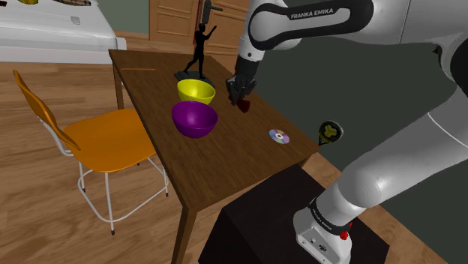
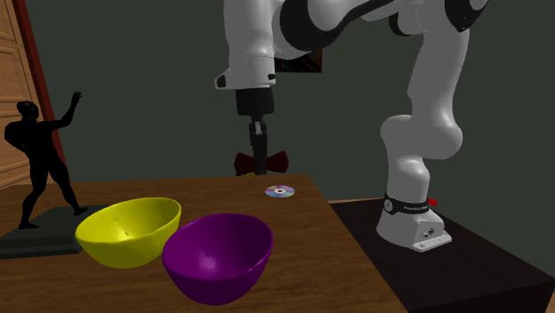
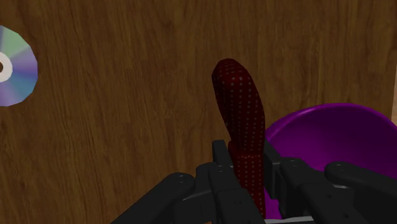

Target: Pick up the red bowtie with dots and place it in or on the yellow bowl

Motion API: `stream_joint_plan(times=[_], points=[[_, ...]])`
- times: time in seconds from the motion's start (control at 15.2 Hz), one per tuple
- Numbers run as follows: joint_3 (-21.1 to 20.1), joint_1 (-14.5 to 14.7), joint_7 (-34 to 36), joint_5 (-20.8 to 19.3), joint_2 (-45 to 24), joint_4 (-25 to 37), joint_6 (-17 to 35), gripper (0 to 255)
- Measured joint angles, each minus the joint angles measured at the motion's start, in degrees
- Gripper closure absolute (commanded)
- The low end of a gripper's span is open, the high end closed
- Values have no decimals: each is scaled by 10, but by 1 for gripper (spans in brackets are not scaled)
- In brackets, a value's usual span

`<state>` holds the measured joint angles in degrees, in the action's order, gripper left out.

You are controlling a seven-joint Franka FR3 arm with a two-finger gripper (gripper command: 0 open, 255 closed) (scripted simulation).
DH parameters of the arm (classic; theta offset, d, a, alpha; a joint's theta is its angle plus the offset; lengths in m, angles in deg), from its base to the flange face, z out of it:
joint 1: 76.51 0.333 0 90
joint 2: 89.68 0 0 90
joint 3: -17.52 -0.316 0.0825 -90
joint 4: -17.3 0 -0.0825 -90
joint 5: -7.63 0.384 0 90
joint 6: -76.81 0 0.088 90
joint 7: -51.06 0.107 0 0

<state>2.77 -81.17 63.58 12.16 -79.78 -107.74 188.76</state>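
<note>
The dark red bowtie with dots (image 3: 240, 108) is clasped at its middle between my black fingers, so my gripper (image 3: 245, 167) is shut on it. It hangs lifted above the wooden table (image 1: 225, 161). In the second exterior view the bowtie (image 2: 277, 163) spreads either side of the gripper (image 2: 260, 165). In the shoulder view the bowtie (image 1: 244, 104) and gripper (image 1: 239, 95) are just right of the yellow bowl (image 1: 196, 91). The yellow bowl (image 2: 129, 230) stands upright on the table.
A purple bowl (image 1: 195, 118) sits touching the yellow one, and its rim (image 3: 331, 127) lies close under my fingers. A CD (image 1: 279, 136) lies near the table's edge. A black figurine (image 1: 199, 49) stands behind the bowls. An orange chair (image 1: 105, 139) is beside the table.
</note>
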Motion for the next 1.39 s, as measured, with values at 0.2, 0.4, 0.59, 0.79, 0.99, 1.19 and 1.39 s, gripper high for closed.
stream_joint_plan(times=[0.2, 0.4, 0.59, 0.79, 0.99, 1.19, 1.39], points=[[1, -6, 4, -20, -71, 74, -5, 255], [1, -6, 11, -38, -136, 155, -22, 255], [1, -2, 19, -54, -201, 241, -46, 255], [3, 5, 24, -72, -276, 344, -75, 255], [9, 18, 26, -92, -373, 481, -118, 255], [16, 34, 22, -106, -464, 626, -173, 255], [26, 65, 16, -120, -596, 851, -265, 255]])
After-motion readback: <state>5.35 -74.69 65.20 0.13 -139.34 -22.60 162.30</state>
